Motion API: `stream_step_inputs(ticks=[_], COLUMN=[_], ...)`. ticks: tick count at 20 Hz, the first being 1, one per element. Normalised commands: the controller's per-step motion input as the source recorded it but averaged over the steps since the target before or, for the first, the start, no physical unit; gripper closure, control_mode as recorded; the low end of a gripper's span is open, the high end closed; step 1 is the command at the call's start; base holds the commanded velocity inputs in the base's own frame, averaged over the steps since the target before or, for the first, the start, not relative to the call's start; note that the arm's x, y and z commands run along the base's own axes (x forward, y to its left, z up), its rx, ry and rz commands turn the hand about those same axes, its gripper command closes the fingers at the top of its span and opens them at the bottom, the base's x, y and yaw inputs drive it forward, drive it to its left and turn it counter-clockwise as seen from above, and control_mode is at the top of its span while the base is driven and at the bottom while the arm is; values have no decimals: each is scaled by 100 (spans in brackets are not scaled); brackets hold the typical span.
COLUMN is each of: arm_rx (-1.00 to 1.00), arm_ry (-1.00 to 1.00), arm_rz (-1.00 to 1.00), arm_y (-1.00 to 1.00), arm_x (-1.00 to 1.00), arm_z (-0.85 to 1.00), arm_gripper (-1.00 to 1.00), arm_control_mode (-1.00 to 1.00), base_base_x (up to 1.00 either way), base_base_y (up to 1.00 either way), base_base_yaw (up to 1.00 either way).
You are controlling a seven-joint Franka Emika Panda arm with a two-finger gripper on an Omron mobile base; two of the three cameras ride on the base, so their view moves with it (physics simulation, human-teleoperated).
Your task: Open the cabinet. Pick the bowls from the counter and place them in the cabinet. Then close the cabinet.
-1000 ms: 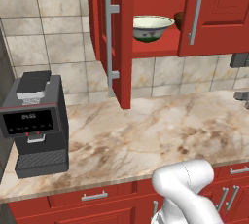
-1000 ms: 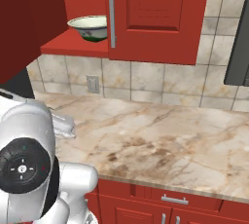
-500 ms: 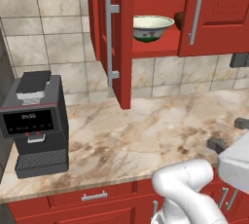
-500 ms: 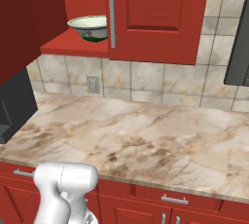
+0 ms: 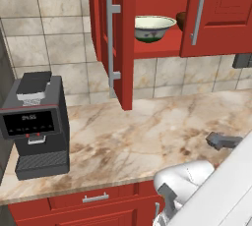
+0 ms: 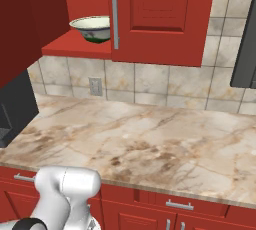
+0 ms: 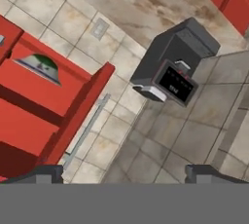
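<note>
Left base view: the cabinet (image 5: pixel 147 14) is hanging at 12 o'clock with its left door (image 5: pixel 125 38) standing wide open and its right door (image 5: pixel 219 14) sitting shut. The cream bowl (image 5: pixel 154 28) is resting on the shelf (image 5: pixel 155 50) inside, and the brown bowl (image 5: pixel 181 20) is peeking out just beside it at 3 o'clock, half hidden by the right door. A coffee machine (image 5: pixel 37 124) is standing on the counter (image 5: pixel 142 136) at 9 o'clock.

Right base view: the cream bowl (image 6: pixel 91 28) is sitting on the shelf (image 6: pixel 75 49) at 11 o'clock, next to the shut door (image 6: pixel 155 16). The counter (image 6: pixel 150 144) is stretching across the middle.

Hand view: the fingers (image 7: pixel 125 173) are standing wide apart at 6 o'clock, holding nothing. The cream bowl (image 7: pixel 41 66) is showing in the cabinet (image 7: pixel 34 101) at 9 o'clock, the coffee machine (image 7: pixel 175 67) at 1 o'clock.
</note>
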Motion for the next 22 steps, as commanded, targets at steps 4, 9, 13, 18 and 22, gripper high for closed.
stream_step_inputs(ticks=[4, 9, 13, 18, 22], arm_rx=[-9, -5, -1, 0, 0], arm_ry=[1, 5, -4, -13, -24], arm_rz=[-10, -6, -1, 0, 0], arm_y=[45, 23, 0, 0, 0], arm_x=[28, 59, 63, 58, 45], arm_z=[0, 0, -25, -32, -40], arm_gripper=[-100, -100, -100, -100, -100], arm_control_mode=[-100, -100, -100, -100, -100], base_base_x=[0, 0, 0, 0, 0], base_base_y=[0, 0, 0, 0, 0], base_base_yaw=[0, 0, 0, 0, 0])
